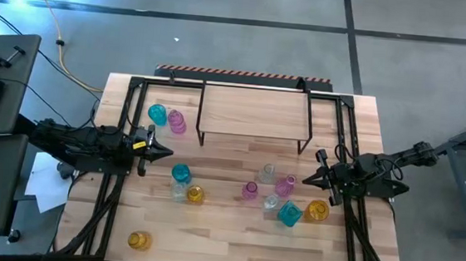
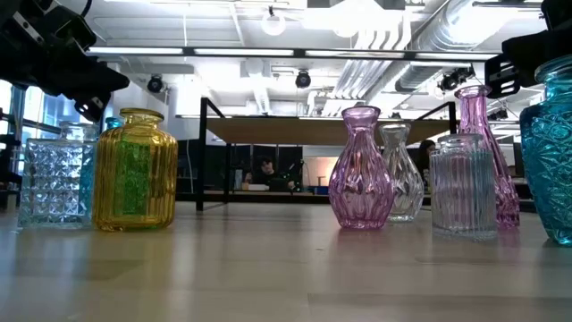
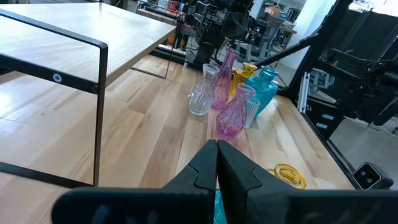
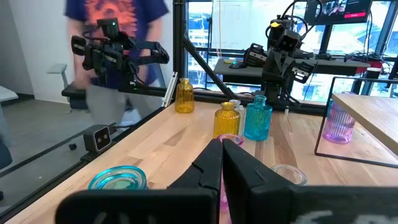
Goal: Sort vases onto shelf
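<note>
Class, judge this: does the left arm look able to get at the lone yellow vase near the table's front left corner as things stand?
Probably yes. The yellow vase stands alone on the left arm's side, nothing around it. The left claw is shut and would have to open first.

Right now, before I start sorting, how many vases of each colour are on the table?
Teal vases: 3
Pink vases: 3
Yellow vases: 3
Clear vases: 3
Total: 12, none on the shelf
</note>
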